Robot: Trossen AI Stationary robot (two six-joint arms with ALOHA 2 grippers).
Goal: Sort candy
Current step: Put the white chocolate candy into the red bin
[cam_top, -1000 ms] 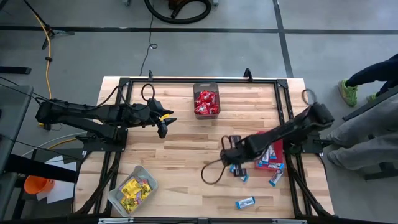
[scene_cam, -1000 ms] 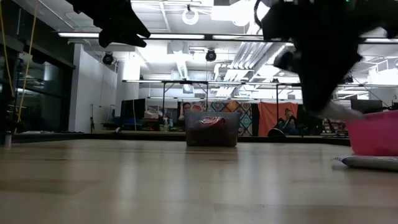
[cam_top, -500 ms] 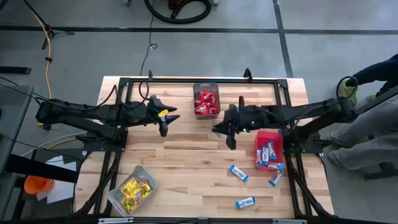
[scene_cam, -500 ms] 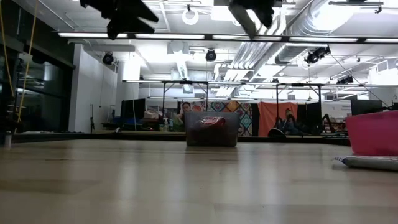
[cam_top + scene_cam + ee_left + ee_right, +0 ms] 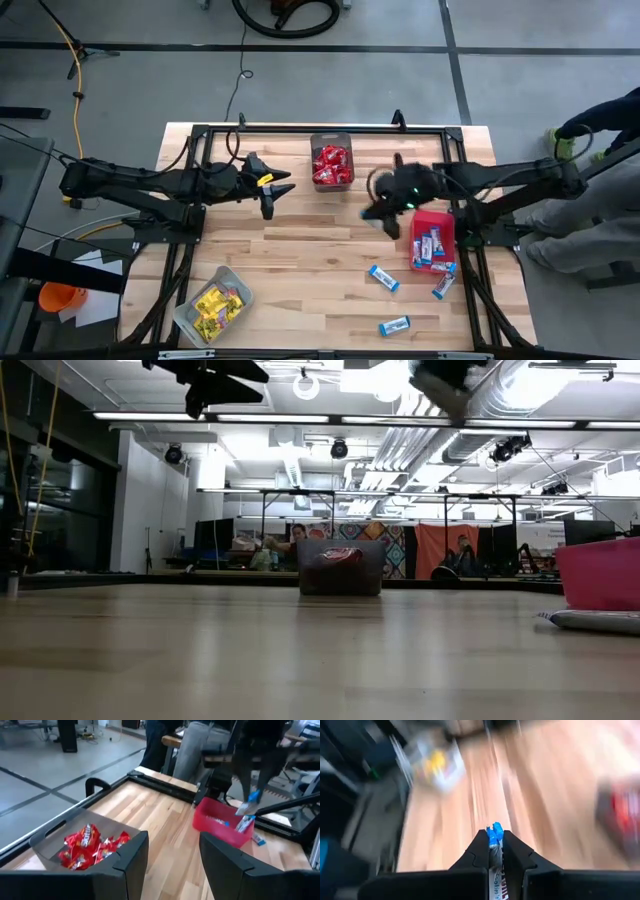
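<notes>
Pinching a blue-and-white candy [image 5: 495, 837] by one end, the right gripper [image 5: 385, 212] hangs just left of the red bin [image 5: 434, 240]. Packet looks light, floppy and slick, so an end grip lets it dangle; mid-body would be steadier. Three more lie near the bin. Left gripper [image 5: 275, 190] waits, fingers apart, left of the smoky clear plastic bin [image 5: 331, 161].

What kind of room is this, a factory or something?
More likely a robotics lab or workshop: two robot arms are mounted on a framed wooden table, cables trail over a bare concrete floor, and the low view shows open ceiling ducts and more workbenches behind.
</notes>
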